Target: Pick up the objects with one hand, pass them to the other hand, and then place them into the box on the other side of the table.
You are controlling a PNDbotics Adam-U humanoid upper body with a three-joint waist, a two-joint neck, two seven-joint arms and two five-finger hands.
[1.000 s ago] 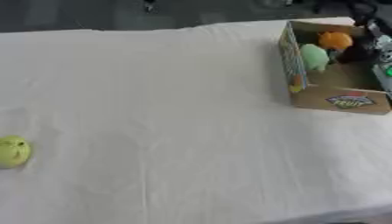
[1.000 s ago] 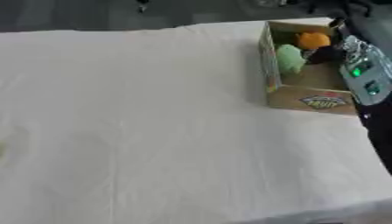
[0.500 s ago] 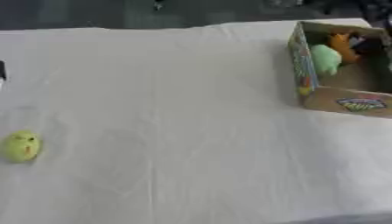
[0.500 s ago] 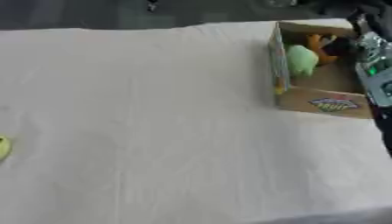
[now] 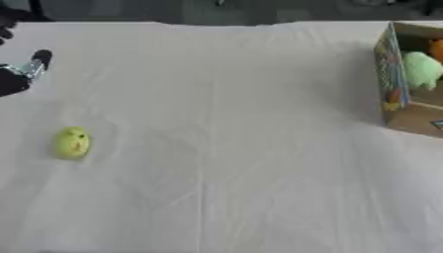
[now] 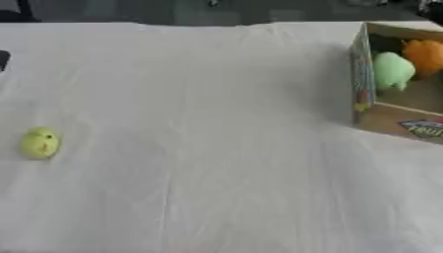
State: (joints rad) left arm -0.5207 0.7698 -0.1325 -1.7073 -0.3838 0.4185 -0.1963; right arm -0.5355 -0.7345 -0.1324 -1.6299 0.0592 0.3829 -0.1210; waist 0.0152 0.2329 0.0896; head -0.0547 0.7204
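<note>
Left eye view shows your left hand (image 5: 19, 74) at the edge, fingers too hidden to tell open or curled, so bring it down toward you onto the yellow toy (image 5: 72, 143) lying just below it on the bench (image 5: 225, 148), far from the box (image 6: 380, 113).

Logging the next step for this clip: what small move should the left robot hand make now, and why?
Probably lower the left robot hand toward the yellow-green toy and close on it. The toy lies alone on the white cloth, nearer the camera than that hand, while the box on the right already holds a green and an orange item.
</note>
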